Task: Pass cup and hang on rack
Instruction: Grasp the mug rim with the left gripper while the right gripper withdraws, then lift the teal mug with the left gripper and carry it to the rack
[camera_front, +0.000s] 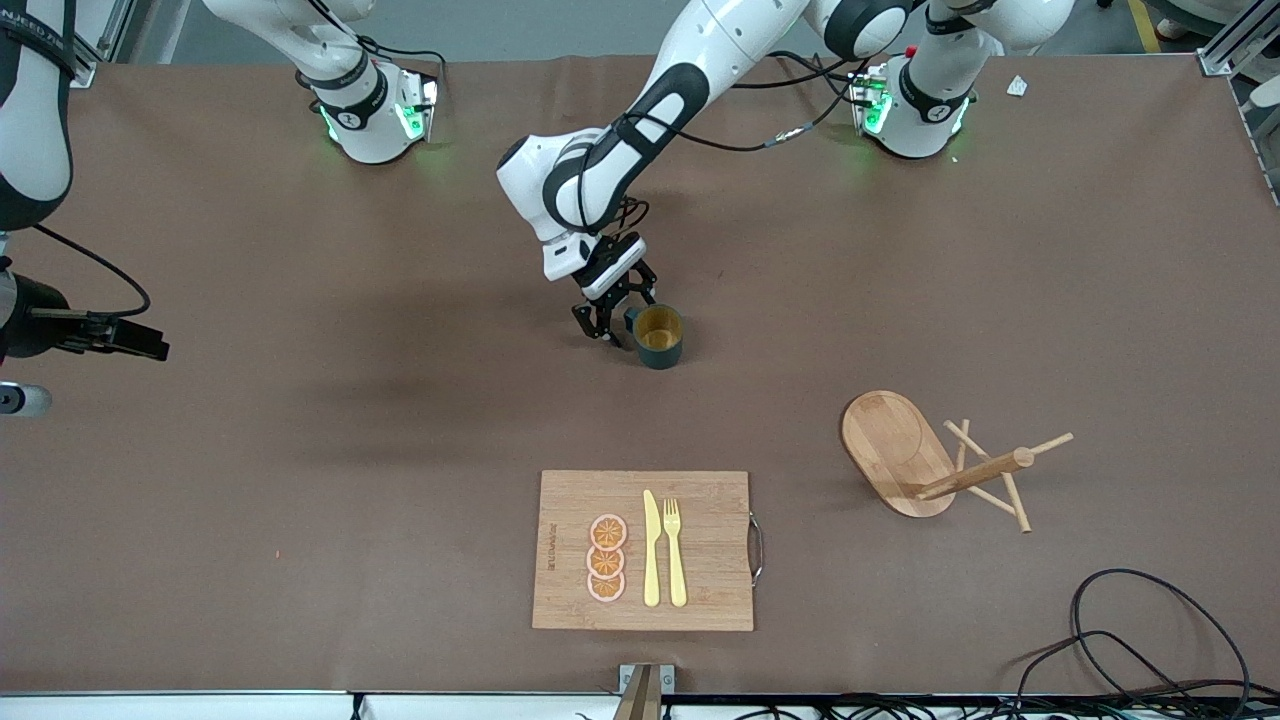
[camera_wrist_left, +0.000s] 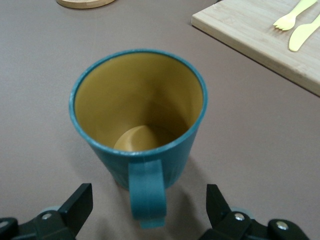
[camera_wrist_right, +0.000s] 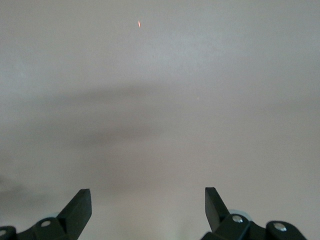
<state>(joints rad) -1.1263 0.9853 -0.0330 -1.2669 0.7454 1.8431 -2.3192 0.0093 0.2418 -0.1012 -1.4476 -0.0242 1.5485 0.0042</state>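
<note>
Brown paper-like covering over the whole bench (camera_front: 300, 500).

Right tool (camera_front: 130, 340): at 9 o'clock in the front view, over bare bench at the right arm's end; fingers (camera_wrist_right: 75, 207) spread wide, holding nothing; arm waiting.

Left tool (camera_front: 618, 322): just above centre, low over the bench, touching or almost touching the cup; fingers (camera_wrist_left: 80, 202) spread wide either side of the handle, not closed on it, nothing gripped.

Cup (camera_front: 659, 336): dark teal, yellowish-tan inside, upright on the bench near centre, handle turned toward the left tool.

Cutting board (camera_front: 642, 550): light wood, at 6 o'clock, nearer the front camera than the cup; carries three orange slices (camera_front: 606, 558), a yellow knife (camera_front: 651, 548) and a yellow fork (camera_front: 675, 551).

Rack (camera_front: 940, 465): light wood, at 4 o'clock toward the left arm's end, standing upright, oval base flat on the bench, post rising from it with pegs sticking out.
</note>
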